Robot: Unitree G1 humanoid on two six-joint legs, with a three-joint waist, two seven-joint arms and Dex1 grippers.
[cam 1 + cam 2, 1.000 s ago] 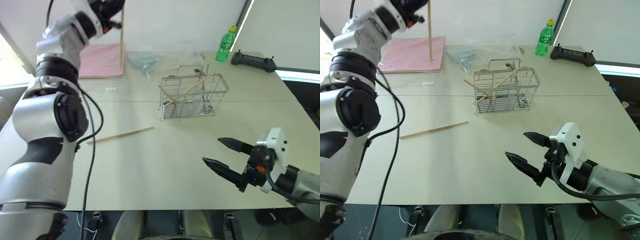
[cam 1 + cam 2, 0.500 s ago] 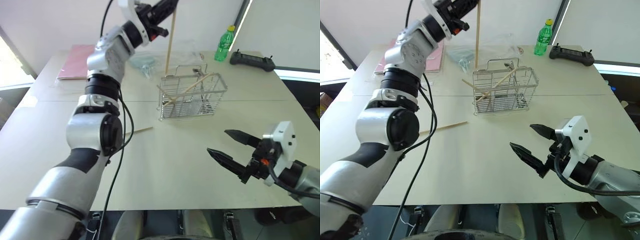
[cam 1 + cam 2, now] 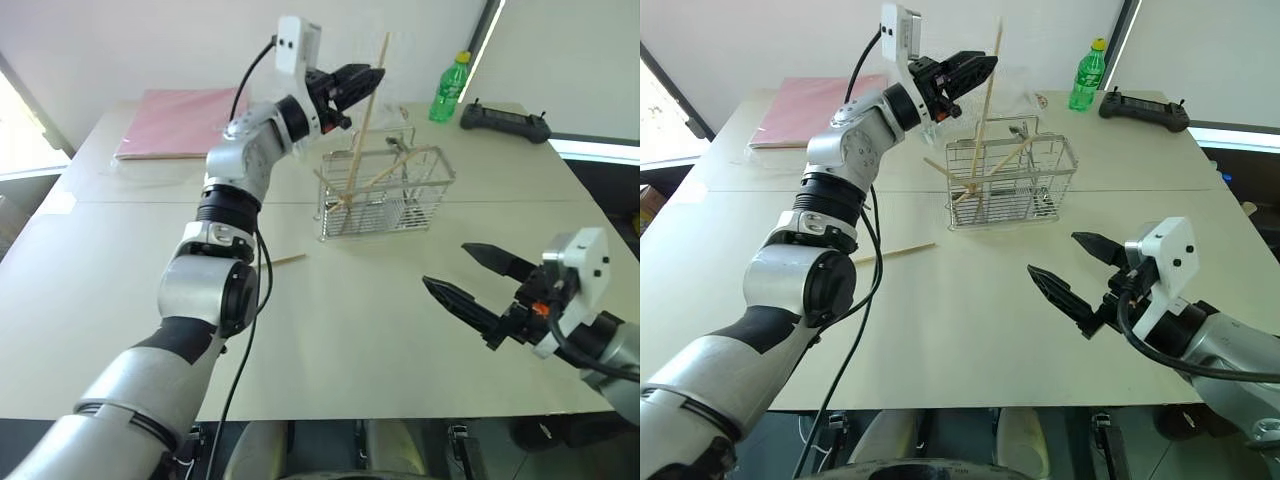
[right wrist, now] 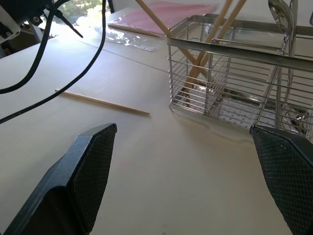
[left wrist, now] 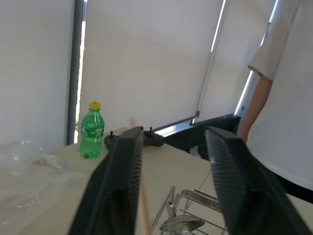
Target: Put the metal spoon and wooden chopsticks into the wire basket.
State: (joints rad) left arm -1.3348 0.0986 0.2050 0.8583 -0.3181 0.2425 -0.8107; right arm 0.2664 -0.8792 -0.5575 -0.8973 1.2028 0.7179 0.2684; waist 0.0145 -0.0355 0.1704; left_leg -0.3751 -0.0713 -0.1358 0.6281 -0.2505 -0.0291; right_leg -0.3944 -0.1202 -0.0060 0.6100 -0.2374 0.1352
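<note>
Pale desk (image 3: 330,340), white blinds behind. My left hand (image 3: 362,80), upper centre, fingers parted around a chopstick (image 3: 362,125) standing in the wire basket (image 3: 385,190). Right hand (image 3: 470,282) wide open, empty.

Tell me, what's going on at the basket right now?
Left end effector open above the wire basket, chopstick standing in it. Right end effector open, empty. One chopstick lies on the table. Nothing in the way.
</note>
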